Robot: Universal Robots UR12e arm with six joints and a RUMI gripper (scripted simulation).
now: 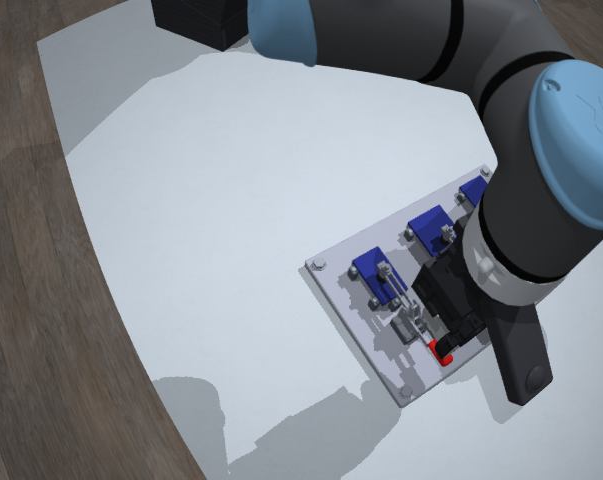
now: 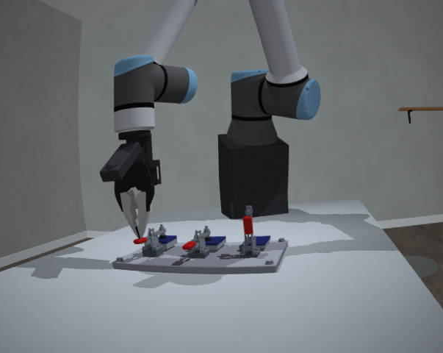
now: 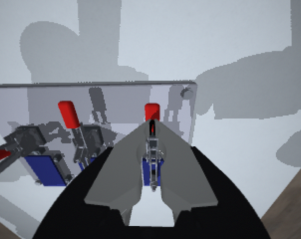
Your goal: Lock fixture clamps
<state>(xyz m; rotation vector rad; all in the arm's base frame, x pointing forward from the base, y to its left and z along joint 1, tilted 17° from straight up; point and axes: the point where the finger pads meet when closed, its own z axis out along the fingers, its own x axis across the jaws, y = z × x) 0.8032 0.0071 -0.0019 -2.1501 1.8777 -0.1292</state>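
A grey fixture plate [image 1: 353,333] [image 2: 214,268] [image 3: 116,95] carries three toggle clamps, each over a blue part. In the exterior view, the left clamp's red handle [image 2: 140,240] [image 1: 445,358] [image 3: 151,111] lies low and nearly level. The middle handle [image 2: 189,245] [image 3: 68,114] is also down, slightly tilted. The right handle [image 2: 247,224] stands upright. My gripper [image 2: 137,232] [image 1: 450,342] [image 3: 152,120] is shut and empty. Its tips point straight down at the top of the left handle. The left clamp's bar [image 1: 393,285] reaches over its blue part [image 1: 372,261].
The arm's black pedestal [image 2: 253,178] [image 1: 203,20] stands behind the plate. My arm hides the far clamps in the top view. Wooden floor [image 1: 27,310] lies past the table's curved edge. A small shelf [image 2: 426,109] hangs on the right wall.
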